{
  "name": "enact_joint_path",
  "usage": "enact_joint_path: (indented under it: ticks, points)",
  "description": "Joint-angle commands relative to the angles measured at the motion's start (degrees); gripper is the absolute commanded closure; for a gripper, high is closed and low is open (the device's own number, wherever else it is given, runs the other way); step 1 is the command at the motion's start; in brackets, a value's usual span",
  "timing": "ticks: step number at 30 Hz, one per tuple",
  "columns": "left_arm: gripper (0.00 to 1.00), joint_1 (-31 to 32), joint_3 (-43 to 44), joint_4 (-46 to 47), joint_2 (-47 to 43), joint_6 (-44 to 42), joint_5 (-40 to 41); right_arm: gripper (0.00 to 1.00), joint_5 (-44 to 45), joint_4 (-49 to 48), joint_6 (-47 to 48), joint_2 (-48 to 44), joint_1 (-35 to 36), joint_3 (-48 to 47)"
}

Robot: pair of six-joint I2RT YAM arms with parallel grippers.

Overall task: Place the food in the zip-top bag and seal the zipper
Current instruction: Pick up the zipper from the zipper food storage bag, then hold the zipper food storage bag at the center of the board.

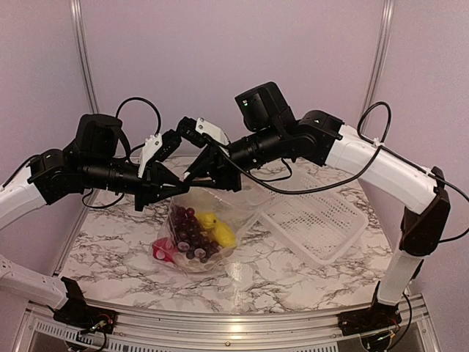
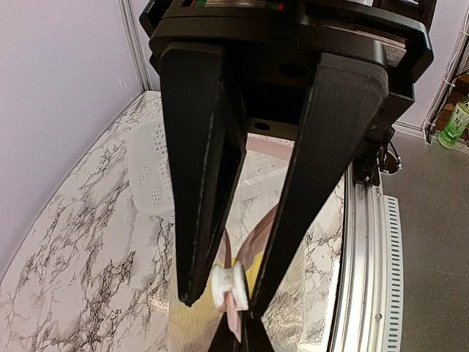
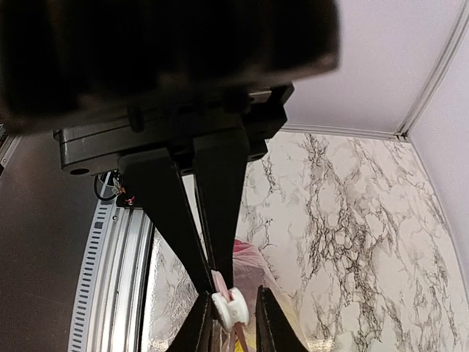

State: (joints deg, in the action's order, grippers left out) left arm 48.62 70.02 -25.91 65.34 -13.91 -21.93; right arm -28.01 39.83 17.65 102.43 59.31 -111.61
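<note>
The zip-top bag [image 1: 223,207] hangs by its top edge over the marble table, its bottom resting on it. Inside it are the food pieces: a dark purple grape bunch [image 1: 192,233], yellow pieces [image 1: 218,229] and a red piece [image 1: 161,251]. Both grippers meet at the bag's mouth. My left gripper [image 2: 222,302] is shut on the pink zipper strip, right beside the slider [image 2: 234,320]. My right gripper [image 3: 212,282] holds the white slider of the zipper [image 3: 231,308]. In the top view the left gripper [image 1: 170,185] and right gripper [image 1: 192,176] nearly touch.
A white lattice basket [image 1: 322,220] lies on the table right of the bag, also in the left wrist view as the basket [image 2: 150,172]. A metal rail [image 2: 359,242] runs along the table's near edge. Cables loop over both arms.
</note>
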Motion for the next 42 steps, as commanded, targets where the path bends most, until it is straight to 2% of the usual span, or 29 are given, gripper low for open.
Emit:
enact_joint_path:
  ticks: [1,9,14,20,27,31,42]
  points:
    - [1.0,-0.37,2.01,1.7,0.22,0.36,-2.49,0.81,0.76,0.31,0.06,-0.47,0.41,-1.47]
    - [1.0,-1.03,1.56,3.05,0.4,0.82,-2.5,0.81,-0.23,0.69,-0.24,-0.61,0.36,-1.3]
    - [1.0,-1.57,1.15,3.04,0.23,0.82,-2.51,0.75,-0.38,0.98,-0.6,-0.63,0.38,-1.55]
    - [1.0,-2.02,0.5,3.65,-0.29,1.27,-2.57,0.83,0.46,1.12,-0.43,-1.01,0.39,-1.23]
    - [1.0,-2.15,-0.01,3.94,-0.3,1.78,-2.88,0.86,-0.05,1.05,-0.76,-0.82,0.43,-2.08]
    - [1.0,-2.21,-0.23,3.94,-0.39,1.83,-2.86,0.73,0.14,1.02,-1.29,-0.91,0.36,-2.55]
    - [1.0,-2.3,-0.56,4.49,-0.04,2.11,-2.84,0.92,0.24,1.43,-1.56,-1.35,0.41,-2.74]
